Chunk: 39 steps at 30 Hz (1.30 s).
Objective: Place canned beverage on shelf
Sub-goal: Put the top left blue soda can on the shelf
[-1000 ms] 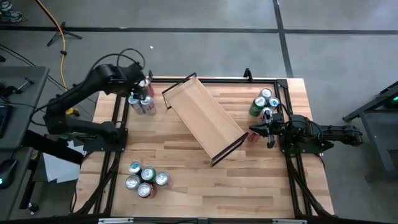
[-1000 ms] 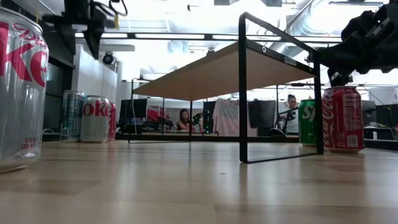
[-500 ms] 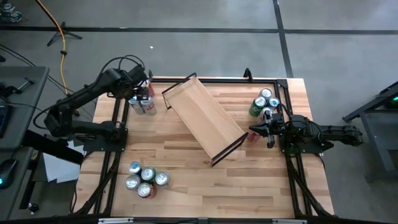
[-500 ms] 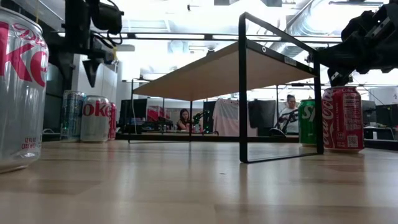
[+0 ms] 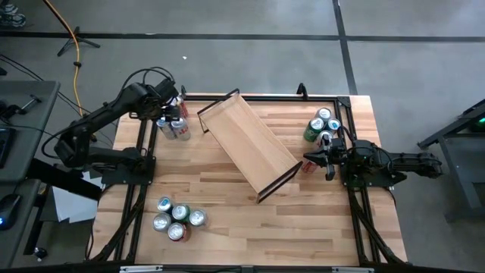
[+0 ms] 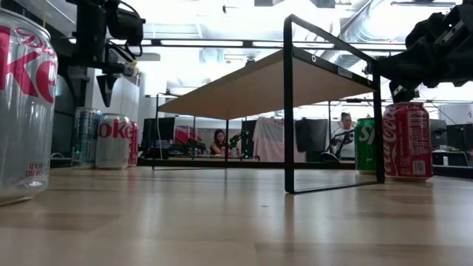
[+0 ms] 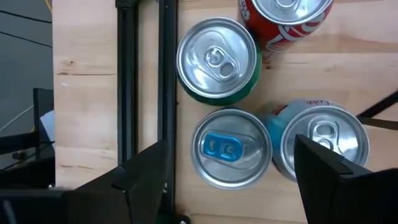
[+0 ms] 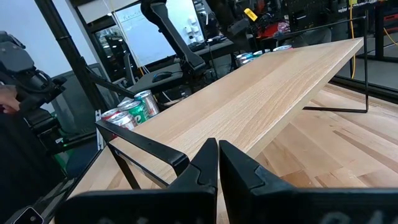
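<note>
At the surface's far left corner, your left gripper point(image 7: 230, 186) hangs fingers spread above a cluster of cans, straddling the silver can with the blue tab point(image 7: 231, 148); a green can point(image 7: 216, 60), a red one and a pale diet can point(image 7: 320, 140) crowd it, touching or nearly so. Judge these cans stiff at the rims but thin-walled, smooth and slick; if full, they carry real weight. Take yours around the mid-body, squarely, since neighbours leave scant finger room. A second cluster point(image 5: 177, 216) sits near the front left edge. The shelf point(image 5: 248, 144) stands diagonally mid-surface, its plank bare. By the right edge, your right gripper point(image 8: 217, 163) waits with fingers closed together, empty, beside a red can point(image 6: 406, 141) and more cans point(image 5: 324, 124) toward the far right corner.
</note>
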Available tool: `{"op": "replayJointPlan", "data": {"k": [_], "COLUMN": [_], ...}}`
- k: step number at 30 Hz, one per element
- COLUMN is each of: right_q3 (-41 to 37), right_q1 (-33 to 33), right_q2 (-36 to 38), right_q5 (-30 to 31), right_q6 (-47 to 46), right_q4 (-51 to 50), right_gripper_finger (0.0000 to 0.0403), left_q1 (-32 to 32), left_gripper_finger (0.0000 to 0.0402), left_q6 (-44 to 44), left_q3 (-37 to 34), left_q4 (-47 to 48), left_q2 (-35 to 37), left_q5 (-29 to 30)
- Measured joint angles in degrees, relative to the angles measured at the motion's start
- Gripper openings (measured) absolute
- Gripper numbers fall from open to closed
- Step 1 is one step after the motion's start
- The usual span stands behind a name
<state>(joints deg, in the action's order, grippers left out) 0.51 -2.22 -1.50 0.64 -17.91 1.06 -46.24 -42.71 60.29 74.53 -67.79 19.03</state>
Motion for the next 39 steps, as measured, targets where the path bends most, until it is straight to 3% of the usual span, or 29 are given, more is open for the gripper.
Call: {"op": "replayJointPlan", "data": {"k": [17, 31, 39], "right_q3": [0.0, 0.0, -0.01], "right_q1": [-0.01, 0.0, -0.02], "right_q2": [0.0, 0.0, 0.01], "right_q5": [0.0, 0.0, 0.0], "right_q6": [0.0, 0.0, 0.0], "right_q4": [0.0, 0.0, 0.0], "right_gripper_finger": [0.0, 0.0, 0.0], "left_q1": [-0.07, -4.18, -6.36], "left_gripper_finger": [0.0252, 0.0252, 0.0252], "left_q6": [-2.74, -5.25, -7.85], "left_q3": [-0.02, -0.44, -8.45], "left_q4": [-1.12, -1.72, -5.74], "left_q2": [-4.0, -3.97, -2.67], "left_q5": [0.54, -0.74, -9.01]}}
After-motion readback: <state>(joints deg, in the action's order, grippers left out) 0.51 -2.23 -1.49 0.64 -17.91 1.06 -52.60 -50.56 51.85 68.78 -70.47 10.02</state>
